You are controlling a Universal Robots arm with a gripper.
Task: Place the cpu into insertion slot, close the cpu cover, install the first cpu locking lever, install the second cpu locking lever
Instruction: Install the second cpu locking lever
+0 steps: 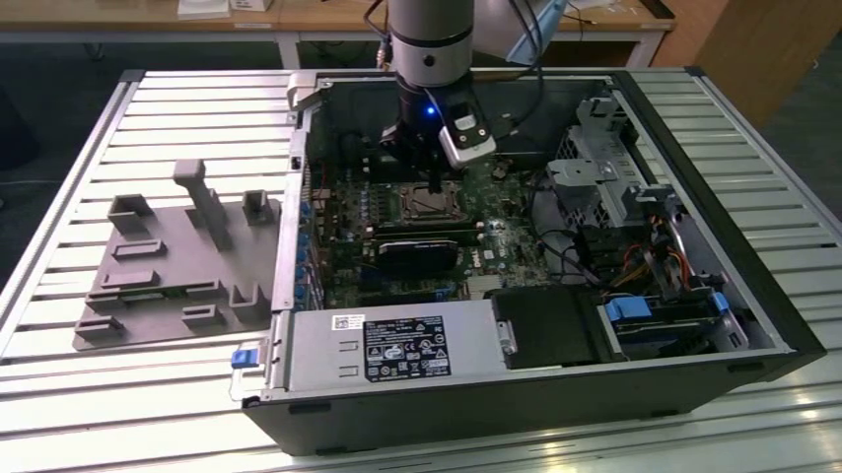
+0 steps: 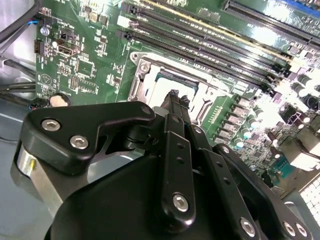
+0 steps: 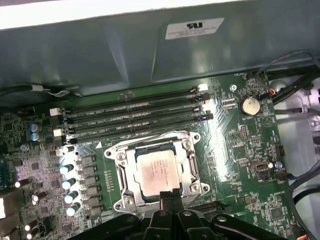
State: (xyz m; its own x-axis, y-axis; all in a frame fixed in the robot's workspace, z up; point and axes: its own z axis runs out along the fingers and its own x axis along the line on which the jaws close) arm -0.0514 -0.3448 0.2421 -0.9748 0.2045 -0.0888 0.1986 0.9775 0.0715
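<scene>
The cpu [image 3: 156, 172] sits in the insertion slot [image 3: 186, 145], cover down; the gripper [image 3: 169, 196] — fingers pressed together, holding nothing — looks set on a locking lever; careful downward pressure needed.

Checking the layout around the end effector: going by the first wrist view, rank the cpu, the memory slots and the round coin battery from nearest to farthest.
1. The cpu, seated in the socket right by the end effector.
2. The memory slots, beyond the socket.
3. The coin battery, off toward the board's corner.
</scene>
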